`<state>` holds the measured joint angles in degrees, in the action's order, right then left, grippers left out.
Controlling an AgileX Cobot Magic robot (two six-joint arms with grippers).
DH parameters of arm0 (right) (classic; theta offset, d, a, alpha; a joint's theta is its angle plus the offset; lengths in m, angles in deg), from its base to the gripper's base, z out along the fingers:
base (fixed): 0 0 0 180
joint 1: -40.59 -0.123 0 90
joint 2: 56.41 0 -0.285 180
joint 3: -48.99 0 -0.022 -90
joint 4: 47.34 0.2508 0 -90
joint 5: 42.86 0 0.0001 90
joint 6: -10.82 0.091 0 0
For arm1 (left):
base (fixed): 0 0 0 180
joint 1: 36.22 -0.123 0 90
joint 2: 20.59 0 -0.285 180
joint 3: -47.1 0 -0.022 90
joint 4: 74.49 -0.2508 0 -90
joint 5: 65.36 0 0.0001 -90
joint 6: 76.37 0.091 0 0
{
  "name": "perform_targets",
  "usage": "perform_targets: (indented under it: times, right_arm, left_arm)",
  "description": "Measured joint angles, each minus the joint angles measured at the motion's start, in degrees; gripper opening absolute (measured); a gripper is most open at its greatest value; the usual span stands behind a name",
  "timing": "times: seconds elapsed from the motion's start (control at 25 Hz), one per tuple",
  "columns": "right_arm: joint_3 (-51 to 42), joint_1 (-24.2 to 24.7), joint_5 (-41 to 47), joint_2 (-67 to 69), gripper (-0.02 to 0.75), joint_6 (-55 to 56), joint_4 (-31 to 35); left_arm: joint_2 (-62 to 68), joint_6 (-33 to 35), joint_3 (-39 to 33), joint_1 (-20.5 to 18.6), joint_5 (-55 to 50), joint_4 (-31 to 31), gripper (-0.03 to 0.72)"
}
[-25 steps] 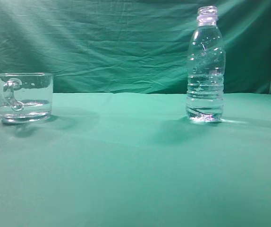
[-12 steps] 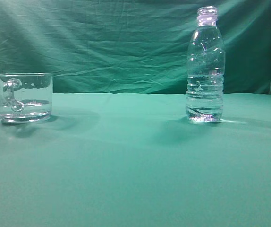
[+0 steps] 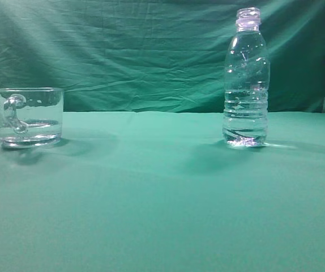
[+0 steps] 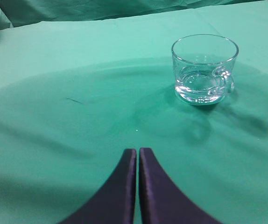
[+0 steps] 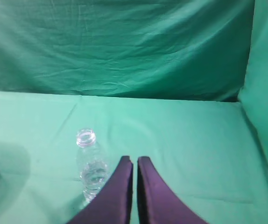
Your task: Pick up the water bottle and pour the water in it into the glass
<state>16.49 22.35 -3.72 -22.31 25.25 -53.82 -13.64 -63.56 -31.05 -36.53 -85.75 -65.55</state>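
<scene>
While both arms hang back over the green cloth (image 3: pixel 162 192), the water bottle (image 5: pixel 91 164) stands upright, long axis vertical, just ahead and left of the right gripper (image 5: pixel 135 161), whose jaws are pressed together. That arm looks nearer. Ahead and right of the left gripper (image 4: pixel 137 153), likewise closed, sits the glass (image 4: pixel 204 69).

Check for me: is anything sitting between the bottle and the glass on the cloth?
Nothing visible. Only bare green cloth lies between the water bottle and the glass; both stand upright, apart.
</scene>
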Motion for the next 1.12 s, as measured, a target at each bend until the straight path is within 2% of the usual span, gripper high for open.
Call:
perform_targets:
  times: [0.12,0.28,0.48,0.72,0.88,1.12]
  right_arm:
    - [-0.11,0.0,0.83,-0.15,0.0,-8.04,0.0]
    - [-3.83,0.83,0.43,-2.19,0.0,-11.39,-0.2]
    - [-14.53,5.76,-3.95,-8.33,0.0,-11.74,-0.09]
    - [-30.78,11.98,-13.26,-18.45,0.0,-11.88,-0.09]
    - [-40.0,15.41,-15.35,-24.98,0.0,-11.88,0.01]
    - [-45.76,17.23,-15.29,-26.83,0.0,-10.54,0.13]
  left_arm:
    - [0.0,0.0,0.0,0.0,0.0,0.0,0.0]
    - [0.0,0.0,0.0,0.0,0.0,0.0,0.0]
    - [0.0,0.0,0.0,0.0,0.0,0.0,0.0]
    - [0.0,0.0,0.0,0.0,0.0,0.0,0.0]
    - [0.0,0.0,0.0,0.0,0.0,0.0,0.0]
    - [0.0,0.0,0.0,0.0,0.0,0.0,0.0]
